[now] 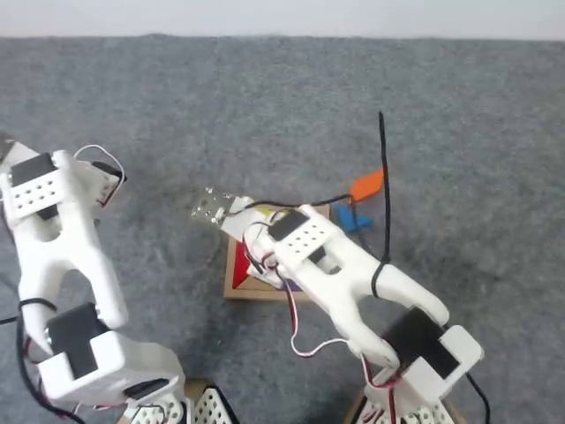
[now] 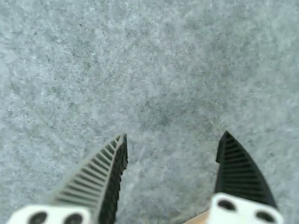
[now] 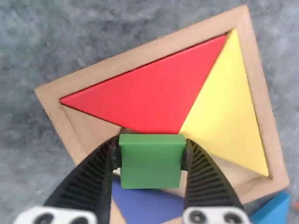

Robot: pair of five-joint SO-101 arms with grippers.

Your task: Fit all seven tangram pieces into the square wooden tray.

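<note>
While the right gripper (image 3: pixel 150 147) grips the green square (image 3: pixel 150 163) over the tray (image 3: pixel 140 58), the red triangle (image 3: pixel 149 100), yellow triangle (image 3: pixel 224 107) and violet piece (image 3: pixel 145 205) sit inside. Outside lie the orange piece (image 1: pixel 367 184) and blue piece (image 3: pixel 275 207); the left gripper (image 2: pixel 175 135) stands wide, empty.

In the high view the right arm (image 1: pixel 353 283) is covering most of the wooden tray (image 1: pixel 247 293) in the middle of the frame; its lower left corner and a strip of the red piece (image 1: pixel 238 265) are among the parts showing. The black cable (image 1: pixel 386 212) is crossing the right end of the orange piece (image 1: pixel 366 184). In the right wrist view the green piece (image 3: pixel 150 161) is hiding part of the violet piece (image 3: pixel 147 207), and the frame edge is cutting off the blue piece (image 3: pixel 276 209).
</note>
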